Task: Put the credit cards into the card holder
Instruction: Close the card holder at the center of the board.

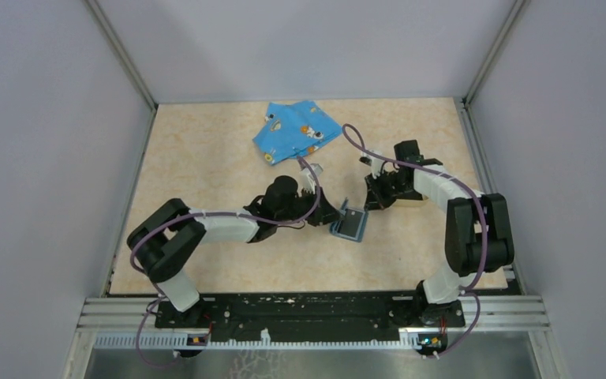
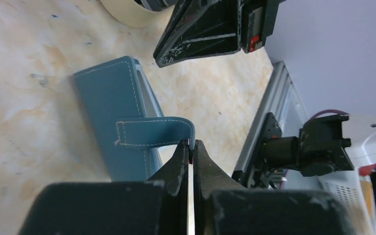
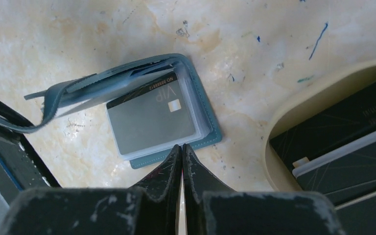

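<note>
Left gripper was pinched shut on the strap of the holder, propping its flap open on the counter. Right gripper was closed, empty, poised just above the holder's far right corner.

Step, as judged: one card lay seated inside the holder. The next move called for fetching another from the tray.

Count:
- holders, one
- cards in tray, at least two, overlapped
- trays, one
- cloth, one
</note>
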`<state>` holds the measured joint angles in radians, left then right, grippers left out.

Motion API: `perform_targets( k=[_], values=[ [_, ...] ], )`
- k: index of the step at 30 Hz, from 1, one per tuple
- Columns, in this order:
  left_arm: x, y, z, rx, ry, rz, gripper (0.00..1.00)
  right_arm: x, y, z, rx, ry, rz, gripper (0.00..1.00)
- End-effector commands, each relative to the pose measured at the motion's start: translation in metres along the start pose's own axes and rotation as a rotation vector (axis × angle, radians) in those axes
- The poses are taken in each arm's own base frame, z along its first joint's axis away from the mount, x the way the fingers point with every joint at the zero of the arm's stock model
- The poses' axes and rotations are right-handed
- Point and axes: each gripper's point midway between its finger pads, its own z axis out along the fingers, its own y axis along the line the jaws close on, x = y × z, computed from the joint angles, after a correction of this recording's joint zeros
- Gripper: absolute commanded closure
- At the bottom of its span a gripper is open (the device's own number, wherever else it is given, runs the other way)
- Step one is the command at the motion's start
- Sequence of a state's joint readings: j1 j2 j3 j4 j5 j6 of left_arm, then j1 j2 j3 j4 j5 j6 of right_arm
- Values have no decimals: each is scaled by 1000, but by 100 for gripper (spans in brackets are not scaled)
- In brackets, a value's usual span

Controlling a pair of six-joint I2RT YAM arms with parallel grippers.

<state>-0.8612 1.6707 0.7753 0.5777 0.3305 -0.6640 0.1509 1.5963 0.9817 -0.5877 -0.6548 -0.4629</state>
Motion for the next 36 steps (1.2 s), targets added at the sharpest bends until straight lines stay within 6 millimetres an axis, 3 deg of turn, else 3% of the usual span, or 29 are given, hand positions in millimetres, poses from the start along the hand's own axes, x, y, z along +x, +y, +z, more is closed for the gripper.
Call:
perform_targets(
  k=[1,14,18,24,31,36],
  values=[
    [12,-21,10,169,35,-119,100,-19,-4,-15,31,-54,49,98],
    [42,-28,47,247,95,-243,99,-29,-4,-18,25,-109,68,96],
    [58,-22,55,232,123,-271,92,-35,-1,-23,16,-136,64,95],
    [66,-16,60,222,134,-288,82,-40,24,-26,-118,-174,8,94],
    [70,-18,61,218,143,-284,70,-18,29,-4,-171,-52,25,94],
    [75,-24,55,226,155,-285,60,1,20,16,-116,79,33,94]
  ],
)
